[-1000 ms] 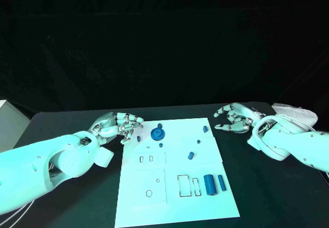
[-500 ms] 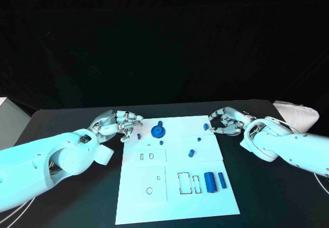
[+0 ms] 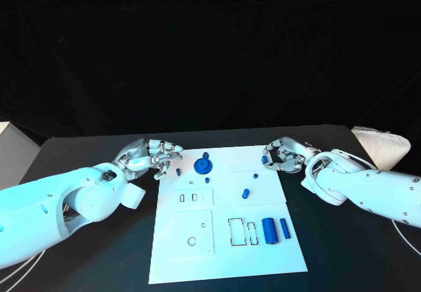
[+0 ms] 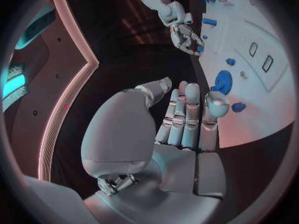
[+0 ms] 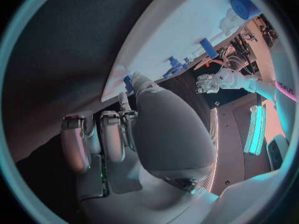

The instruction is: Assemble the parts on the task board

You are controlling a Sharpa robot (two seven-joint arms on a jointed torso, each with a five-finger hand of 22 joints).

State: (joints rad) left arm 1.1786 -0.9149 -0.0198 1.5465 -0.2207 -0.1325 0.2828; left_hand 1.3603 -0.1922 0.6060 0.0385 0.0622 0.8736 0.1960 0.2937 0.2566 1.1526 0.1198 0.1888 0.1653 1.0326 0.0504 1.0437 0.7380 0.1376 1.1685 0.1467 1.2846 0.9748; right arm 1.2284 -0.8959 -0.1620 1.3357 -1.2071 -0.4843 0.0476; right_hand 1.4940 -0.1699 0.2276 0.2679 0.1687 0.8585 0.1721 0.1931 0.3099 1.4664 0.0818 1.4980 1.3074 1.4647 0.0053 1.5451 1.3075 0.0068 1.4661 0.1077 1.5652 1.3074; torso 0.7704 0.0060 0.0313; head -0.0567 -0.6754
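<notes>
The white task board (image 3: 226,255) lies mid-table. A blue gear (image 3: 202,165) stands near its far left corner, with small blue pieces (image 3: 207,180) beside it and two blue cylinders (image 3: 269,230) lower right. My left hand (image 3: 154,157) hovers at the board's far left edge, fingers loosely bent and holding nothing; the gear (image 4: 222,80) lies just beyond its fingertips (image 4: 187,90). My right hand (image 3: 282,155) is at the far right corner, fingers curled around a small blue piece (image 3: 264,160). Its thumb tip reaches that piece (image 5: 127,82); a firm hold cannot be made out.
Outlined slots (image 3: 238,234) mark the board's near half, and more small blue pieces (image 3: 246,194) lie mid-board. A white bundle (image 3: 384,143) sits beside the black table at the far right. A white box (image 3: 4,131) stands at the left edge.
My right hand has moved left from off the board to its far right corner, closing in on the small blue piece. The left hand has hardly moved.
</notes>
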